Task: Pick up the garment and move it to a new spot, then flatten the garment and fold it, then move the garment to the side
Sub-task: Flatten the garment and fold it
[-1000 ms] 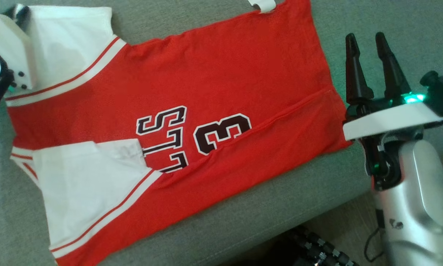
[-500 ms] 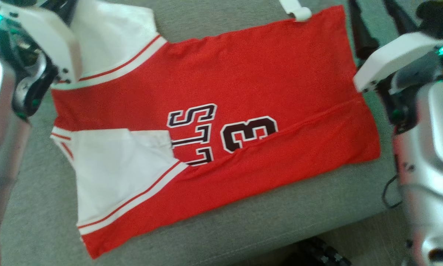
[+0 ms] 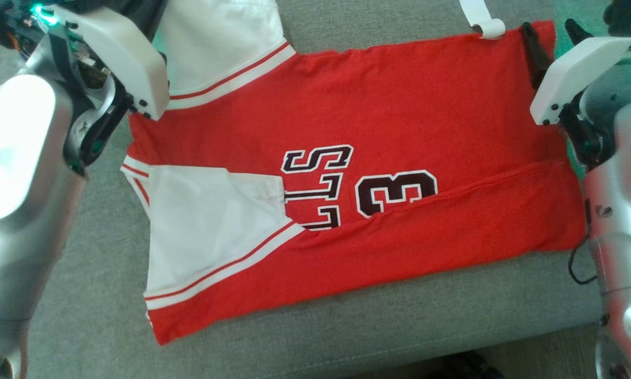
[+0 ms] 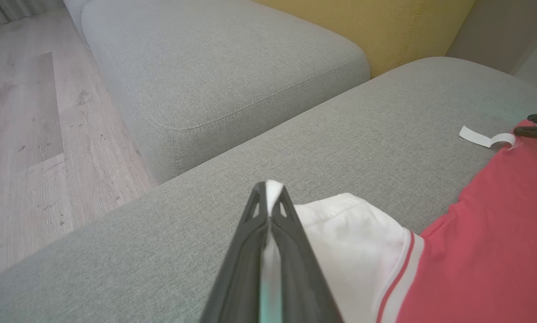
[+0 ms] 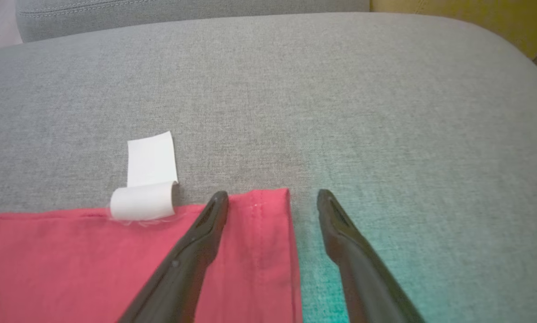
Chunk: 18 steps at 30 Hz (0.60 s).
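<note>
The garment [image 3: 378, 121] is a red shirt with white sleeves. It lies spread out on a gray sofa cushion [image 3: 400, 326]. Its long near side runs close to the front edge of the cushion. The sleeves are at the robot's left end and the bottom hem is at the right end.

I think the shirt is soft, thin and light. It cannot break. It is floppy, so it will sag and bunch up if it is lifted by one spot only. Two holds far apart should keep it flat. The corners and the edges are the best places to pinch, because the cloth is easy to get under there.

The left gripper [image 4: 268, 197] has its fingers pressed together on a bit of white cloth from the far sleeve [image 4: 353, 233]. The right gripper [image 5: 273, 199] has its fingers spread apart. One finger is above the red cloth and the other is above the bare cushion. The far hem corner [image 5: 273, 206] sits between them. I cannot tell if they touch the cloth yet.

Now the count. There is one shirt. It has two white sleeves: the far one, and the near sleeve [image 3: 210, 226], which lies folded over the red front. There is one white tag [image 5: 149, 179], curled at the far edge near the hem corner. There are two grippers, each with two dark fingers.
</note>
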Tool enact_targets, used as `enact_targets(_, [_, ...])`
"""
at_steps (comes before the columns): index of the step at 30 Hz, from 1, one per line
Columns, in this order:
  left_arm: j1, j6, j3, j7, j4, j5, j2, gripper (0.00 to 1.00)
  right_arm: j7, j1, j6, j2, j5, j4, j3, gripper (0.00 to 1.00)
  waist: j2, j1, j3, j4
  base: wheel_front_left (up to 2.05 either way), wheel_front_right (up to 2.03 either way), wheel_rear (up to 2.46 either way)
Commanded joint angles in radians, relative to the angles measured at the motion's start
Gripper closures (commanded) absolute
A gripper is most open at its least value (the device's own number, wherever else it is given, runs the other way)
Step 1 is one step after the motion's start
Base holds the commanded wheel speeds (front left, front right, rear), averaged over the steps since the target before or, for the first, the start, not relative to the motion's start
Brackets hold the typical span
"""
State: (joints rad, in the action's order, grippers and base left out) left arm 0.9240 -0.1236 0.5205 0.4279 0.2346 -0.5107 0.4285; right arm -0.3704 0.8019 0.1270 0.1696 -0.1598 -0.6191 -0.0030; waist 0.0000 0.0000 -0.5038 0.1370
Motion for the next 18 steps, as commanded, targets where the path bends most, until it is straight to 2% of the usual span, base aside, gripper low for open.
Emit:
enact_targets(1, [0.037, -0.002, -0.029, -0.008, -0.038, -0.004, 0.028, 1.00, -0.011, 0.029, 0.004, 0.012, -0.011, 0.015, 0.021, 0.00, 0.0000, 0.0000, 0.002, -0.003, 0.00, 0.00, 0.00])
enact_targets(3, [0.036, -0.002, -0.024, -0.009, -0.036, -0.008, 0.027, 1.00, -0.015, 0.036, 0.004, 0.017, -0.023, -0.010, 0.031, 0.00, 0.0000, 0.0000, 0.004, -0.008, 0.00, 0.00, 0.00])
enact_targets(4, [0.036, -0.003, -0.022, -0.010, -0.035, -0.010, 0.026, 1.00, -0.016, 0.040, 0.004, 0.019, -0.030, -0.022, 0.034, 0.15, 0.0000, 0.0000, 0.005, -0.010, 0.00, 0.00, 0.00])
enact_targets(5, [0.036, -0.003, -0.022, -0.010, -0.035, -0.010, 0.026, 1.00, -0.016, 0.040, 0.004, 0.019, -0.030, -0.022, 0.034, 0.15, 0.0000, 0.0000, 0.005, -0.010, 0.00, 0.00, 0.00])
enact_targets(6, [0.037, -0.003, -0.018, -0.010, -0.032, -0.014, 0.026, 1.00, -0.011, 0.045, 0.004, 0.025, -0.039, -0.043, 0.041, 0.40, 0.0000, 0.0000, 0.009, -0.014, 0.00, 0.00, 0.00])
enact_targets(7, [0.037, -0.003, -0.016, -0.010, -0.030, -0.017, 0.027, 1.00, -0.007, 0.048, 0.004, 0.027, -0.044, -0.052, 0.048, 0.48, 0.0000, 0.0000, 0.010, -0.017, 0.00, 0.00, 0.00])
enact_targets(12, [0.042, -0.004, -0.012, -0.011, -0.021, -0.032, 0.030, 1.00, 0.011, 0.062, 0.004, 0.034, -0.079, -0.100, 0.080, 0.65, 0.0000, 0.0000, 0.019, -0.028, 0.00, 0.00, 0.00])
enact_targets(14, [0.041, -0.004, -0.012, -0.011, -0.019, -0.036, 0.032, 1.00, 0.027, 0.072, 0.004, 0.040, -0.086, -0.116, 0.088, 0.98, 0.0000, 0.0000, 0.021, -0.031, 0.00, 0.00, 0.00])
enact_targets(18, [0.036, -0.004, -0.017, -0.023, -0.014, -0.045, 0.036, 1.00, 0.092, 0.091, 0.004, 0.045, -0.100, -0.137, 0.092, 1.00, 0.0000, 0.0000, 0.029, -0.035, 0.00, 0.00, 0.00])
